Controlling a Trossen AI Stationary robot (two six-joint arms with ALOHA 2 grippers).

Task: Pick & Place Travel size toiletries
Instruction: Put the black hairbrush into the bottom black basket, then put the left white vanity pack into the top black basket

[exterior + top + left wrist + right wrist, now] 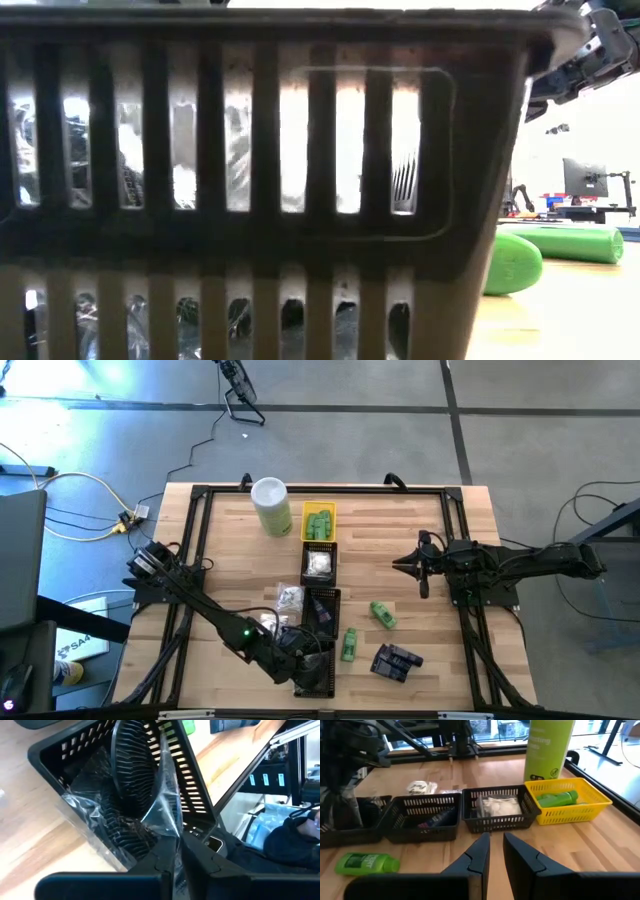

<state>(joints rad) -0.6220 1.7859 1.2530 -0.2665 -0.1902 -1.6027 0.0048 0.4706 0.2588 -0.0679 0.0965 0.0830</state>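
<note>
Four small baskets stand in a row down the middle of the wooden surface: a yellow basket with green bottles inside, then a black basket with white wrapped pieces, a second black basket with a dark packet, and a last black basket at the near edge. A tall pale-green canister stands just beside the yellow basket. The left gripper is at that last basket, its fingers pressed together on the clear wrapper of a black ribbed puck that sits in the basket. The basket's slatted walls crowd close around the puck and fill the low view. The right gripper hangs above the right side of the surface, facing the row, fingers close together with a narrow gap and nothing between them. Loose on the surface lie two green bottles, a pair of dark packets near the front edge, and two white wrapped pieces left of the row.
</note>
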